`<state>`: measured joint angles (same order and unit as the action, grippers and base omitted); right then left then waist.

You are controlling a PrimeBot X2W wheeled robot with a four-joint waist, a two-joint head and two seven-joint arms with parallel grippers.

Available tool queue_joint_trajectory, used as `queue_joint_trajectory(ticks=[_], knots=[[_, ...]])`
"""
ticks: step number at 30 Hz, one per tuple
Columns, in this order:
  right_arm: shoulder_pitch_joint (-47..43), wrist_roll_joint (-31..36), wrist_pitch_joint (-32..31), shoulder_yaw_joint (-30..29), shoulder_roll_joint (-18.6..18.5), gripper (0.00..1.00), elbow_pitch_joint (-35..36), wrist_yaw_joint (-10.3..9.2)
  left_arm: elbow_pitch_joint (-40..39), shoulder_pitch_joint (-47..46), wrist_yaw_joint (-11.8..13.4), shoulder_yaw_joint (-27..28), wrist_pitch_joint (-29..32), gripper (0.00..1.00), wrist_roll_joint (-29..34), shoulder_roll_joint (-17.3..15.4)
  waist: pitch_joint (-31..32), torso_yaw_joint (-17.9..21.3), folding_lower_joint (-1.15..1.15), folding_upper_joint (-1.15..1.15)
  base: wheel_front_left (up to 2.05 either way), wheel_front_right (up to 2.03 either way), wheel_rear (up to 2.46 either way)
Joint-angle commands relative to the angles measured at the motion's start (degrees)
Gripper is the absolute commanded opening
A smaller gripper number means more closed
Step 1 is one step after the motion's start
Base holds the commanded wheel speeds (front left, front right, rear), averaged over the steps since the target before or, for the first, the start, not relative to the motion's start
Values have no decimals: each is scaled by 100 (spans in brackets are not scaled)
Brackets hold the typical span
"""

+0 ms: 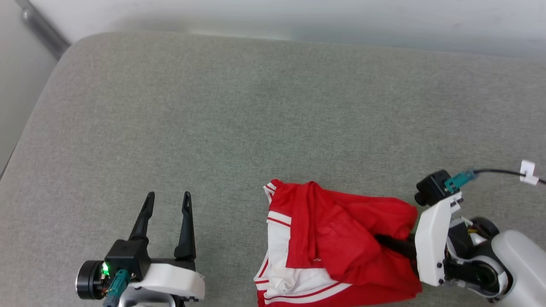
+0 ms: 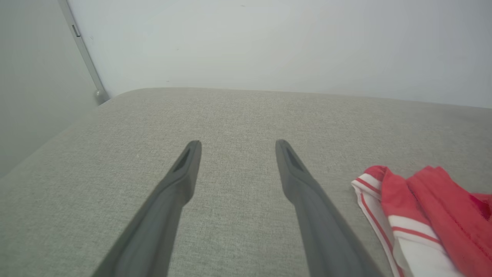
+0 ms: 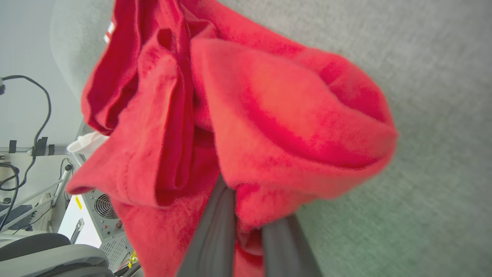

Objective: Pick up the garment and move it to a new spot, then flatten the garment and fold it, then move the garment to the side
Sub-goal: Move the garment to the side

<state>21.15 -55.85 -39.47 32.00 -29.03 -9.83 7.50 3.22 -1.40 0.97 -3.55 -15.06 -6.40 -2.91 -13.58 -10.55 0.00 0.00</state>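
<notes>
Pinching: right gripper (image 3: 248,227) closed on red garment (image 1: 341,238) folds | left gripper (image 1: 168,200) spread wide, empty, over grey cushion (image 1: 239,106)

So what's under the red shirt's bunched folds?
Fingers of the right tool run under the garment, shut on cloth; their tips are covered. Grey cushion lies around it; whatever is directly beneath is hidden.

- The garment (image 1: 337,243) lies bunched on the worktop (image 1: 256,106) at 5 o'clock in the head view, running off that view's bottom edge.
- The right gripper (image 1: 390,243) sits at the garment's 3 o'clock, its fingers (image 3: 215,231) pushed in among the folds with cloth between them.
- The left gripper (image 1: 167,197) is at the garment's 9 o'clock, well apart from it, fingers pointing to 12 o'clock.
- A wall (image 1: 298,17) runs behind the worktop at 12 o'clock.
</notes>
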Motion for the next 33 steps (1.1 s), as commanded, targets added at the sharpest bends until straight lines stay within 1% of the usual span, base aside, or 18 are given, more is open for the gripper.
queue_joint_trajectory(ticks=[1,5,10,14,19,23,26,31,33], knots=[[193,-25,75,64,-103,0,129,-2,-12,84,18,-2,-14,100,-26,4,169,137,0,0,0,0,0],[453,-15,102,358,-417,0,553,-2,-32,239,48,24,-14,100,-37,4,398,416,0,0,0,0,0],[818,92,-60,635,-929,0,1118,-3,-116,419,72,108,-14,100,-43,3,493,928,0,0,0,0,0],[1059,171,-136,595,-1318,0,1438,-3,-198,447,82,222,-14,100,-87,4,405,1355,0,0,0,0,0],[1315,324,-230,440,-1732,0,1598,-3,-300,343,1,381,-14,100,-63,3,121,1858,0,0,0,0,0],[1445,504,-272,172,-2032,0,1492,-2,-378,214,-102,508,-14,100,29,2,-189,2120,0,0,0,0,0],[1538,762,-375,-105,-2236,0,1273,-2,-454,35,-199,609,-14,100,122,1,-502,2220,0,0,0,0,0],[1712,1246,-471,-559,-2454,0,623,-3,-555,-318,-410,701,-14,100,239,-40,-1036,2186,0,0,0,0,0],[1798,1446,-470,-812,-2418,0,317,-3,-588,-444,-480,722,-14,100,277,-62,-1235,2144,0,0,0,0,0]])
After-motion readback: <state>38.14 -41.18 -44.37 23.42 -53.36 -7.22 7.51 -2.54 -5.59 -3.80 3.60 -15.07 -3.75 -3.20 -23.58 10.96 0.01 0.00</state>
